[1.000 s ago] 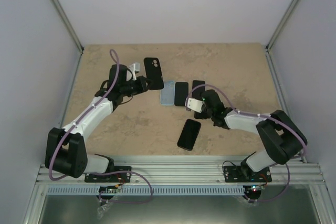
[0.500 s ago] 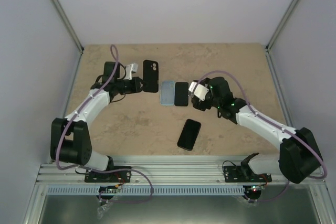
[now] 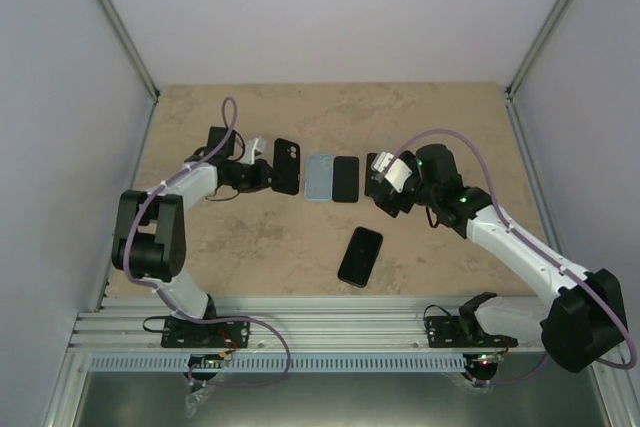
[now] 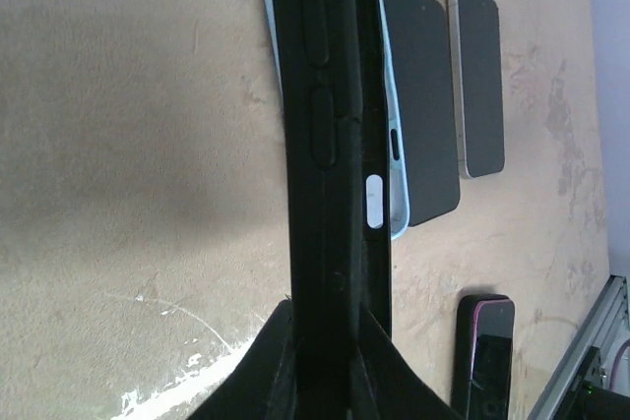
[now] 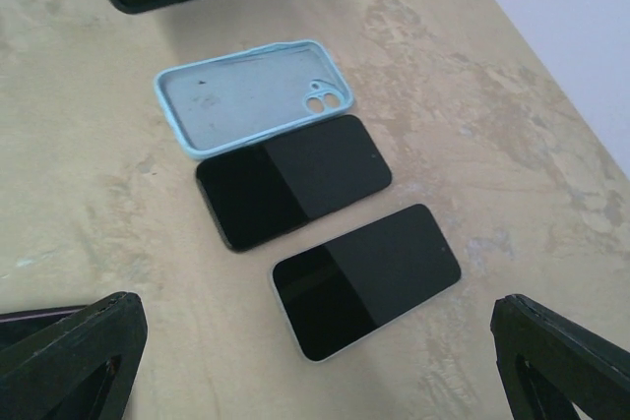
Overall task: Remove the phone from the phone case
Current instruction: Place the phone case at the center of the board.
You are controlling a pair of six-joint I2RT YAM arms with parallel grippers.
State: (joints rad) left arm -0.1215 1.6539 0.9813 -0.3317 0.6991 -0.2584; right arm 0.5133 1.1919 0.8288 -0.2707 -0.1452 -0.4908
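left hand [image 3: 264, 175] is clamping the black phone case [image 3: 287, 165] edge-on, just left of the empty blue case [image 3: 318, 178] on the counter [image 3: 250, 237]; right hand [image 3: 383, 190] is hovering fingers-apart over the white-edged phone [image 5: 366, 279]

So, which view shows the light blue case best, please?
The right wrist view: the light blue case lies open side up, camera cutout clear. The top external view shows it small; in the left wrist view the black case hides most.

case [image 3: 286, 166], phones [image 3: 345, 178] crowd centre, bare tabletop [image 3: 250, 247] left
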